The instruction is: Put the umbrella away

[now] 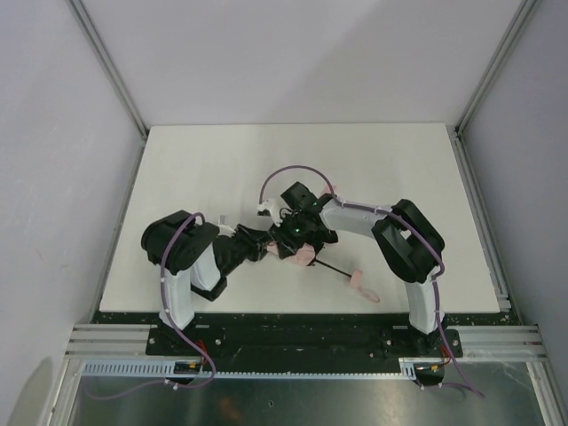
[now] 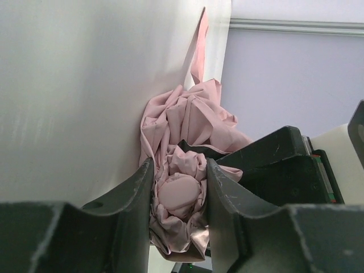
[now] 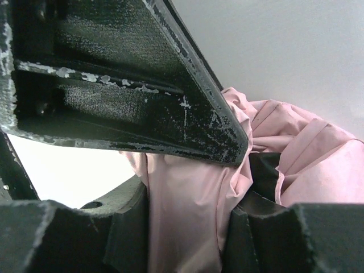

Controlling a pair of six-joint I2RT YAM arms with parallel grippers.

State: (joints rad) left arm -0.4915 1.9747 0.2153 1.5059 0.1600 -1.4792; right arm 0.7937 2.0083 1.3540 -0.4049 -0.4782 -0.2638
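White, flat and matte, the rectangular table point(image 1: 222, 169) fills the middle of the overhead view, edged by a frame point(image 1: 111, 84) of silver aluminium rails and pale walls. Two arms, white in the links and black at the joints, rise from the near edge and bend inward so that their wrists meet just left of the table's centre, towards the near side. A thin purple cable point(image 1: 297, 170) loops over the right arm and another runs along the left.

The left gripper point(image 1: 264, 245), black and two-fingered, comes in from the left. Its wrist camera shows its fingers point(image 2: 139, 193) pressed against both sides of a crumpled bundle of cloth, with a rounded pink lump pinched between them, so it is clamped on the fabric point(image 2: 187, 119). The right gripper point(image 1: 297, 234) reaches in from the right and touches the left one. Its own camera shows pink cloth point(image 3: 187, 216) squeezed between its dark fingers point(image 3: 122, 227), so it too grips the fabric, with part of the other black gripper filling the upper left of that view.

Both hold the umbrella point(image 1: 304, 256), a pale pink fabric folding one, its canopy bunched between the two grippers on the table and mostly hidden under them from above. A thin black shaft point(image 1: 333, 269) sticks out of the bundle towards the near right and lies on the table. At its end sits the small pink handle point(image 1: 358, 281), and just beyond it the pink wrist loop point(image 1: 369, 294).
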